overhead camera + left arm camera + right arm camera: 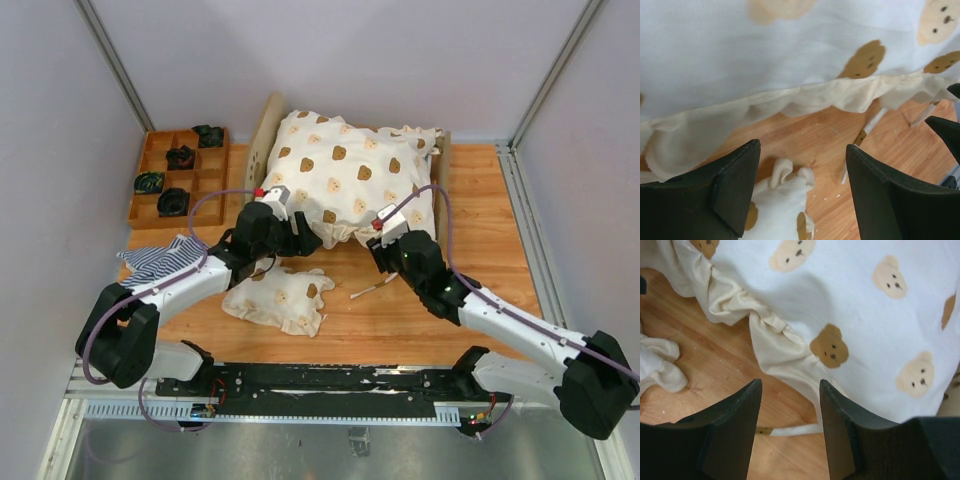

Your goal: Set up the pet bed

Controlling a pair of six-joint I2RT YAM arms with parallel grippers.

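Note:
The pet bed's plywood headboard (264,130) stands at the left, and the frame is covered by a cream bear-print quilt (350,175). A blue-and-white striped mattress (160,262) lies crumpled on the table at the left, away from the frame. My left gripper (298,236) (803,146) is open just before the quilt's ruffled front edge (790,105), above a small bear-print pillow (785,200). My right gripper (386,244) (790,382) is open too, at the quilt's front right ruffle (775,335), with the table and a thin white strap showing between its fingers.
A brown compartment tray (212,180) holding dark small items stands at the back left. The small pillow (278,298) lies on the table in front of the left gripper. A thin white strap (368,290) (790,430) lies by the right gripper. Grey walls enclose three sides.

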